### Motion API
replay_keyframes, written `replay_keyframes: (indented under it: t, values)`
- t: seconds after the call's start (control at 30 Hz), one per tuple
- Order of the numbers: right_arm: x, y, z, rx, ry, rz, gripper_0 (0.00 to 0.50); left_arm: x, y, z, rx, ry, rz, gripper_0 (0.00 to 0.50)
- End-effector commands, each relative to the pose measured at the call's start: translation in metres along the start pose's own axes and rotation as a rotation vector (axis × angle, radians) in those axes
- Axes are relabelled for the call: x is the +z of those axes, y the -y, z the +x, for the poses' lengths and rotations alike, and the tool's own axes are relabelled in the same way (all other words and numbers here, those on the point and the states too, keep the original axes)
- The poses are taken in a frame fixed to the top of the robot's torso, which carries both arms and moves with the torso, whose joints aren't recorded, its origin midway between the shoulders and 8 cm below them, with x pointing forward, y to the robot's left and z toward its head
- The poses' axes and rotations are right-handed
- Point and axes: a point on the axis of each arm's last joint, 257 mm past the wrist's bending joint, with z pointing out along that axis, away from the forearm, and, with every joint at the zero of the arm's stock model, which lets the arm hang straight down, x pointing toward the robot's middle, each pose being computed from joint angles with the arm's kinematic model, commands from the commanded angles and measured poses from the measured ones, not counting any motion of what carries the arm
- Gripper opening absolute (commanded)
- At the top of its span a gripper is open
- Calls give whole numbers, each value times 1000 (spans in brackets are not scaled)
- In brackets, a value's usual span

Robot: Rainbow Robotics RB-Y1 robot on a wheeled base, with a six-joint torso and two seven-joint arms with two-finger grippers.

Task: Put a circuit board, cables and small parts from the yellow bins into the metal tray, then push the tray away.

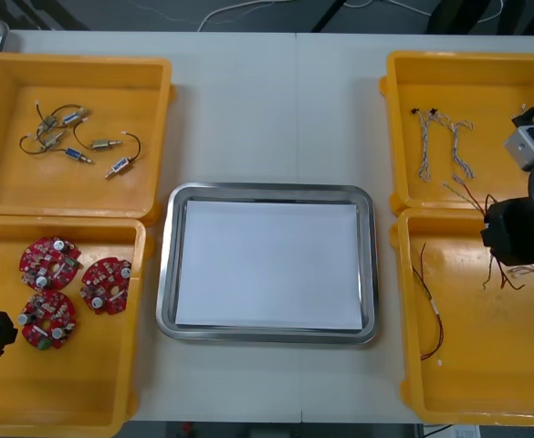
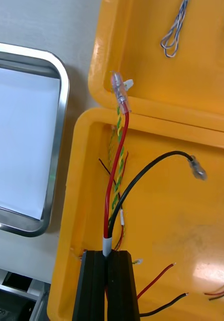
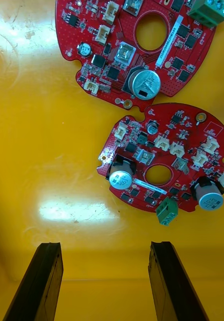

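My right gripper [image 2: 109, 253] sits over the near yellow plastic bin [image 2: 192, 210] on the right side. Its jaws are pinched narrow on one end of the thin red and black cable [image 2: 119, 150]. The cable's length runs straight out from the fingertips toward the far bin's wall. The shiny rectangular metal tray [image 2: 59, 150], white inside, lies to the robot's left of this gripper, just past the bin wall, so I judge a leftward carry comes next. My left gripper [image 3: 104, 246] hovers wide open and empty, with the round red circuit boards [image 3: 162, 160] just ahead of its fingertips.
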Motion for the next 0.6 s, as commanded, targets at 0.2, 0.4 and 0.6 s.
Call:
replay_keyframes:
  t: [0.2, 0.4, 0.6]
  values:
    - [-4, 3, 4, -21, -15, 57, 0, -5, 16, 1, 273, 13, 28, 500]
    - [-3, 3, 7, -18, -21, 53, 0, 4, 25, 2, 382, 53, 31, 488]
    - [-2, 3, 7, -19, -22, 53, 0, 14, 40, 7, 429, 79, 54, 488]
